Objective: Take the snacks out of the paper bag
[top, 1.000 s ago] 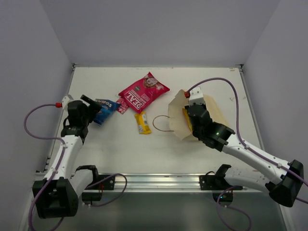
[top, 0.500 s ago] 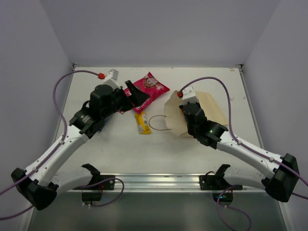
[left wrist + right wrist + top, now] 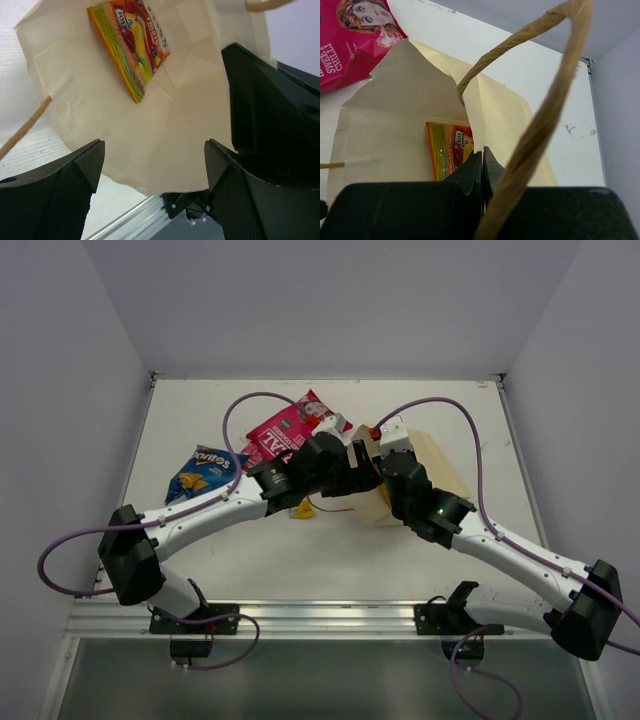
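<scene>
While right gripper (image 3: 482,161) pinches paper bag (image 3: 395,135) | left gripper (image 3: 155,150) spread | one candy bag (image 3: 132,45) inside

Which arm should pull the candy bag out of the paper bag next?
Left. The left gripper is open at the paper bag mouth, facing the candy bag inside. The right gripper is shut on the bag's edge, holding it open.

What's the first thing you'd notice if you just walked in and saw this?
Two grippers meet at the tan paper bag in the middle: the right gripper pinches its edge, and the open left gripper faces its mouth. A colourful candy bag lies inside; a magenta pouch lies outside, further back.
</scene>
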{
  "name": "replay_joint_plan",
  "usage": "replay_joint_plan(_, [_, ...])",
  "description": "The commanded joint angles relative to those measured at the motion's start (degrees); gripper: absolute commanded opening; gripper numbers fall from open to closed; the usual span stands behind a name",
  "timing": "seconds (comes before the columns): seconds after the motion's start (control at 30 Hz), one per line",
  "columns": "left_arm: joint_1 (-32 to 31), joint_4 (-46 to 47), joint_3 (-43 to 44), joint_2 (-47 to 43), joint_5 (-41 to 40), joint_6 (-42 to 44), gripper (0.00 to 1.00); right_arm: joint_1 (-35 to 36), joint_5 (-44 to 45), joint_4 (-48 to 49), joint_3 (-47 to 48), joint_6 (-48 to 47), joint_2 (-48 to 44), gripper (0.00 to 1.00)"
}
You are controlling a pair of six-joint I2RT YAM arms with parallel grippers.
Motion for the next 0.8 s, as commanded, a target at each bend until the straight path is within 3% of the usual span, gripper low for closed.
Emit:
replay_joint_plan(0.0, [-0.23,4.39,1.03,2.06,-3.94,-3.25,0.85,0.05,-1.06,1.48,3.07,1.70,-1.50,0.00])
replay_joint_plan(0.77, [-0.24,11.51,4.37,19.29,-6.41,-11.43,0.85,0.05,-4.93,0.16,3.25,6.80,-2.82,0.00])
